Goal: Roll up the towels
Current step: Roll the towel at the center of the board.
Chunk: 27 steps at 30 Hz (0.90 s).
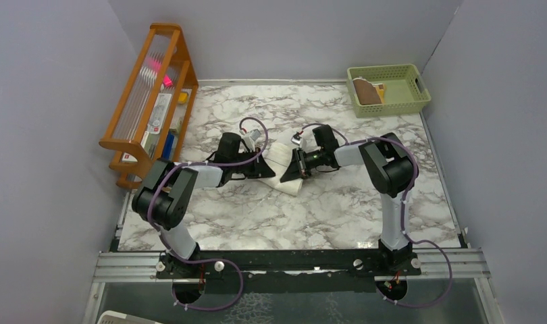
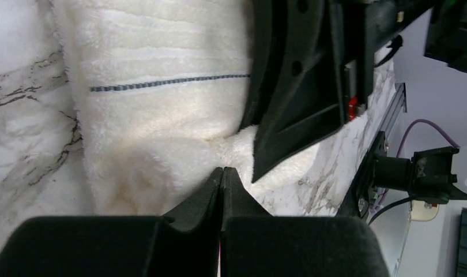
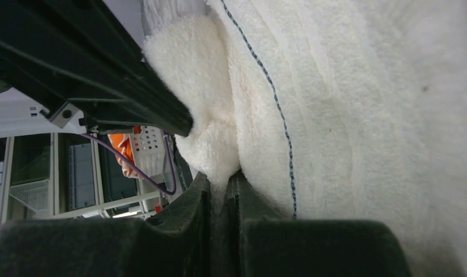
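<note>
The cream towel (image 1: pixel 285 167) lies partly rolled on the marble table, between both grippers; a thin blue stitched line runs across it (image 2: pixel 162 83). My left gripper (image 2: pixel 222 173) is shut with nothing between its tips, which rest against the towel's rolled edge (image 2: pixel 145 173). My right gripper (image 3: pixel 222 179) is shut on a fold of the cream towel (image 3: pixel 346 115). In the top view the left gripper (image 1: pixel 265 172) and right gripper (image 1: pixel 295 173) face each other across the towel. The brown towel (image 1: pixel 367 91) lies in the green basket.
The green basket (image 1: pixel 399 101) stands at the back right corner. A wooden rack (image 1: pixel 149 101) with small items runs along the left wall. Grey walls close in the table (image 1: pixel 325 209) on three sides.
</note>
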Motion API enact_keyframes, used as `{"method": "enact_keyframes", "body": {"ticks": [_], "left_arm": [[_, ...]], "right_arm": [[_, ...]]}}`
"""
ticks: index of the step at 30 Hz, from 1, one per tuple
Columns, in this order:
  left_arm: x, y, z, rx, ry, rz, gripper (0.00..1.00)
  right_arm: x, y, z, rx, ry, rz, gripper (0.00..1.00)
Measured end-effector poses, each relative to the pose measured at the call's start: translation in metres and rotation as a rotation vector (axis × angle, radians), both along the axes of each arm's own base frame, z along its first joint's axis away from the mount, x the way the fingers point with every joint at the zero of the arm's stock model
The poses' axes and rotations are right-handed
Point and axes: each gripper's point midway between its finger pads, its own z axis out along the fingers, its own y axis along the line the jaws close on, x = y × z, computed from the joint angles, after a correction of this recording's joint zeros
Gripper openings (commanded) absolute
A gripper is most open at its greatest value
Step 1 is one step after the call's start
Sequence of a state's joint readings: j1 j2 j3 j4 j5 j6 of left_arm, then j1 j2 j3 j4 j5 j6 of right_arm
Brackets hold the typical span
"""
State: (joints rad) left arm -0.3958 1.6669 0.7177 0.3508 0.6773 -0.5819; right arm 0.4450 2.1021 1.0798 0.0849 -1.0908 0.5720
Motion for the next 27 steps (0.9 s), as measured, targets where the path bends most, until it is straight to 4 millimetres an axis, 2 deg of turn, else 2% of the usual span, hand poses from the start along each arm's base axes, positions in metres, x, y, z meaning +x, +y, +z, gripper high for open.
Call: {"method": "enact_keyframes", "body": {"ticks": [2, 3, 4, 7, 9, 11, 17, 19, 20, 21, 24, 25, 26, 27], "left_arm": [[0.000, -0.001, -0.014, 0.006, 0.028, 0.002, 0.00], [0.002, -0.002, -0.019, 0.006, 0.035, 0.005, 0.00], [0.003, -0.002, -0.023, 0.005, 0.041, 0.007, 0.00], [0.009, -0.004, -0.025, -0.001, 0.031, 0.011, 0.00], [0.012, -0.005, -0.026, -0.002, 0.022, 0.014, 0.00], [0.015, -0.006, -0.026, -0.002, 0.015, 0.018, 0.00], [0.019, -0.007, -0.028, -0.005, 0.004, 0.025, 0.00], [0.019, -0.007, -0.028, -0.005, 0.003, 0.025, 0.00], [0.019, -0.007, -0.028, -0.005, 0.002, 0.026, 0.00], [0.019, -0.007, -0.028, -0.005, 0.002, 0.026, 0.00], [0.020, -0.007, -0.028, -0.005, 0.001, 0.027, 0.00], [0.020, -0.007, -0.028, -0.004, 0.000, 0.027, 0.00], [0.020, -0.007, -0.029, -0.004, 0.001, 0.028, 0.00], [0.020, -0.007, -0.029, -0.003, 0.000, 0.029, 0.00]], "right_arm": [[0.000, 0.000, 0.000, 0.000, -0.001, -0.001, 0.01], [0.000, 0.000, 0.000, 0.000, -0.001, -0.001, 0.05], [0.000, 0.000, 0.000, -0.001, -0.002, -0.001, 0.15], [0.003, 0.000, 0.000, -0.007, -0.011, -0.003, 0.58], [0.005, 0.000, 0.002, -0.010, -0.032, -0.003, 0.73], [0.008, 0.001, 0.013, -0.003, -0.082, 0.002, 0.78], [0.030, -0.006, 0.032, -0.094, -0.315, -0.043, 0.79], [0.041, -0.013, 0.049, -0.136, -0.433, -0.078, 0.84], [0.049, -0.017, 0.063, -0.155, -0.511, -0.108, 0.94], [0.057, -0.023, 0.085, -0.171, -0.617, -0.151, 0.99], [0.075, -0.048, 0.155, -0.183, -0.934, -0.335, 1.00], [0.083, -0.058, 0.176, -0.183, -1.031, -0.411, 0.86], [0.088, -0.063, 0.189, -0.175, -1.096, -0.439, 0.59], [0.098, -0.065, 0.202, -0.177, -1.148, -0.450, 0.48]]}}
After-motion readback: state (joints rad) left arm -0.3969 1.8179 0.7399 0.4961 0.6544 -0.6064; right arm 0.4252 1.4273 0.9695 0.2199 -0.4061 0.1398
